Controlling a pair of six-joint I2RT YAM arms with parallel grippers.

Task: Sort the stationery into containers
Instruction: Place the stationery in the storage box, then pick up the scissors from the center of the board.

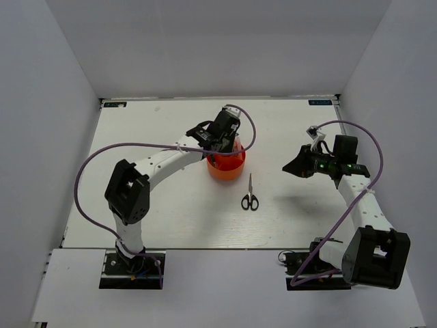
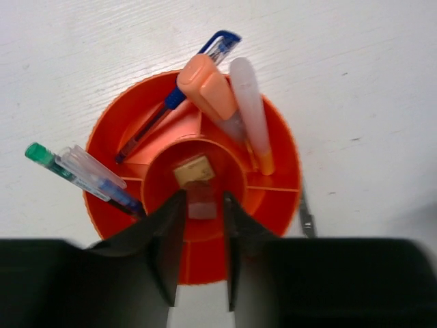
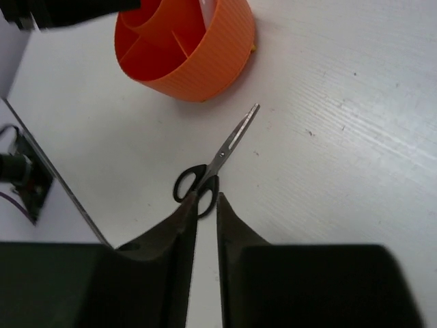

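The round orange tub (image 2: 273,198) stands mid-table, also seen in the top view (image 1: 231,171) and the right wrist view (image 3: 205,61). Its outer compartments hold a blue pen (image 2: 164,109), a second pen with a green cap (image 2: 82,171), an orange highlighter (image 2: 208,85) and a white marker (image 2: 247,102) standing cap down. My left gripper (image 2: 203,199) moves barely open over the central cup with nothing between its fingers. Black-handled scissors (image 1: 250,195) lie shut on the table right of the tub, blades pointing away. My right gripper (image 3: 206,197) hangs to the right of the scissors, jaws a narrow gap apart and empty.
Small tan and grey pieces (image 2: 193,171) lie in the tub's central cup. White walls close off the table at the back and sides. The near edge (image 1: 205,247) runs just ahead of the arm bases. Purple cables loop from both wrists (image 1: 369,147).
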